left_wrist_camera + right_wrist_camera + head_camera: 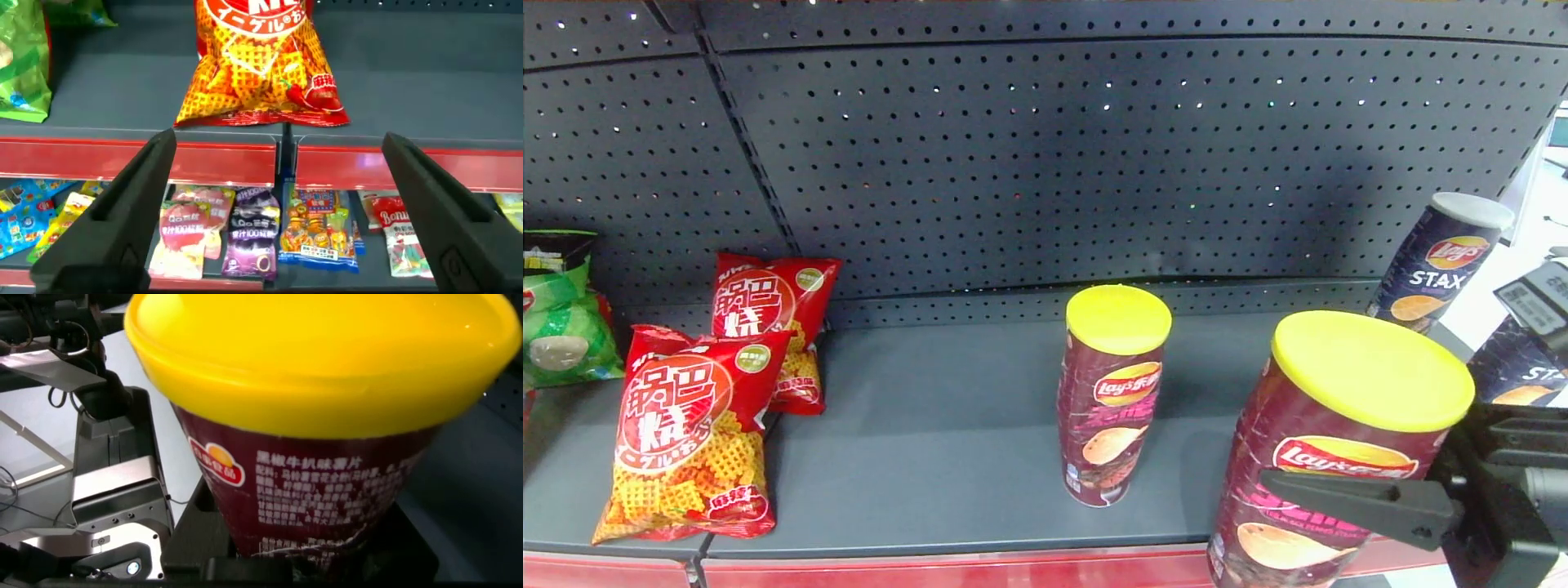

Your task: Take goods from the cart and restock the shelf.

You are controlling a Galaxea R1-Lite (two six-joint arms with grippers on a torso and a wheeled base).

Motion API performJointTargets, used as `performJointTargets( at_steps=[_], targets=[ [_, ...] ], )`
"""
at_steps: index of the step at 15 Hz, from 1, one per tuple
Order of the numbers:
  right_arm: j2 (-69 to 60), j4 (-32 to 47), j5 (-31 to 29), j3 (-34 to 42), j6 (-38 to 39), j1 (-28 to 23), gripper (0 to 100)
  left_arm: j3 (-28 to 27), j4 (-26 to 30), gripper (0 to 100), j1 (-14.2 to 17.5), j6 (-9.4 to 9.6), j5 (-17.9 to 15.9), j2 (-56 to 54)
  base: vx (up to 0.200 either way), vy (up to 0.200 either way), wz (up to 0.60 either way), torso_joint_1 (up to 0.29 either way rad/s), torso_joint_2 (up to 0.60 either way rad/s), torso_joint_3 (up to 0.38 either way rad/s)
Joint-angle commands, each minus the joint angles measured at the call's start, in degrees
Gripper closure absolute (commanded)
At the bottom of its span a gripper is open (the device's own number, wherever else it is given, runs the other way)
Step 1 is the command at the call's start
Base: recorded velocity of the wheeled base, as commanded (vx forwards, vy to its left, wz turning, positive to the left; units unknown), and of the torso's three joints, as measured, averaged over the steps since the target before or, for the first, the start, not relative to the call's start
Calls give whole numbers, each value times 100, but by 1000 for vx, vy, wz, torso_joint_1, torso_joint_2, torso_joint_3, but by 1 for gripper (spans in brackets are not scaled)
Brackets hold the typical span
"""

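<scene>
Right gripper [1347, 498] has its fingers pinching the yellow-lidded chip can [1372, 367] mid-body, at the shelf's [947, 457] front edge. Likely a light, stiff, slick tube, so grip mid-wall, gently. Left gripper [279, 139] fingers spread.

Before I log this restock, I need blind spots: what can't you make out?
Head view:
held can, base past lower edge;
far-right blue can, behind a tag, cut by right edge;
green bag, cut by left edge.
Left wrist view:
lower packets, partly behind left gripper.
</scene>
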Motion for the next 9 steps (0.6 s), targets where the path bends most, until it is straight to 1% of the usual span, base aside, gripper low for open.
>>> performJointTargets(
  at_steps=[1,6,8,9],
  targets=[
    [-32,-3,3,18,-3,5,100,1,2,0,-10,-8,15,0,0,0,0,0,0,0],
    [-32,-3,3,26,-3,5,100,-8,11,0,43,27,24,61,0,0,0,0,0,0],
    [-32,-3,3,35,-3,5,100,1,11,0,324,45,24,219,0,0,0,0,0,0],
    [-32,-3,3,44,-3,5,100,1,11,0,368,54,24,202,0,0,0,0,0,0]
  ],
)
